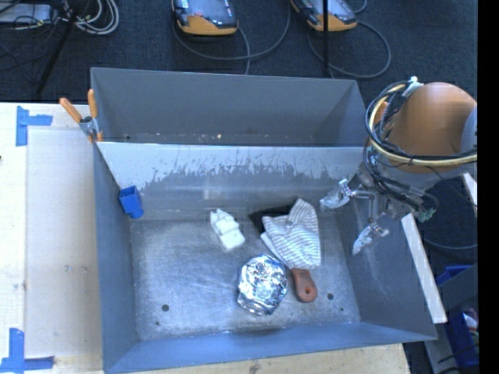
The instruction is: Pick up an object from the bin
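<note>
In the camera view you are at the approach step; nothing is lifted yet. The fingers [366, 238] stand apart with nothing between them, and they hang over the right wall of the bin [179, 287], where that wall slopes down to the floor.

The nearest thing is a striped cloth [295, 234]; it lies crumpled on the floor just beside the fingers, toward the bin's middle. It rests partly on a black thing [265, 217] at its back edge, and a brown handle [304, 285] pokes out from under its front edge. A crumpled foil ball [263, 284] touches that handle on its left side. A small white piece [226, 229] lies near the floor's middle; a blue block [131, 202] sits apart against the left wall.

I judge the cloth the likeliest pick. The next move would call for a shift off the right wall toward the middle, then a descent onto a raised fold. Soft cloth should bunch between the fingers, but it may drag the handle along.

Mind the right wall; it is close under the fingers. The left half of the floor and the front left corner are open; the back wall is well apart from the things.
</note>
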Tool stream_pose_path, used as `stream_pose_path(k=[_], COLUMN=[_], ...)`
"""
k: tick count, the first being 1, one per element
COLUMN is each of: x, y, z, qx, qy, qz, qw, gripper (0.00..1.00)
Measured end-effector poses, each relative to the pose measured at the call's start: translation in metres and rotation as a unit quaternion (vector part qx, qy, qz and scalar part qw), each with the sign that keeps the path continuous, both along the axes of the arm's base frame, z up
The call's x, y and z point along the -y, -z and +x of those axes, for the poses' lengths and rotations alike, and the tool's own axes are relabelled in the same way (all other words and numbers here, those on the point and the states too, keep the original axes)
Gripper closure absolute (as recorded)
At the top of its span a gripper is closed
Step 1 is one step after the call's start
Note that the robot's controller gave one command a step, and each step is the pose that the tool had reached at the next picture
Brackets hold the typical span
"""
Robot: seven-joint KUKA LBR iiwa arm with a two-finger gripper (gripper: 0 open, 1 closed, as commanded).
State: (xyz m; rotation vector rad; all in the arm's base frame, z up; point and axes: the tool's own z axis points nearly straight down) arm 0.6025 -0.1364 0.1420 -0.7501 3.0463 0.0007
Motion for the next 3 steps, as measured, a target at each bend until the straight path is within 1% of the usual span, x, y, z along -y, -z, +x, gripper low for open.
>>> stream_pose_path(k=[1, 2, 3], x=[0.007, -0.042, -0.042], y=[0.017, 0.041, 0.040], z=[0.006, -0.060, -0.060], qx=[-0.0005, -0.0021, -0.0021], qy=[-0.131, -0.195, -0.195], qz=[-0.001, 0.000, 0.000], qw=[0.9914, 0.9808, 0.9807], gripper=[0.00, 1.00, 1.00])
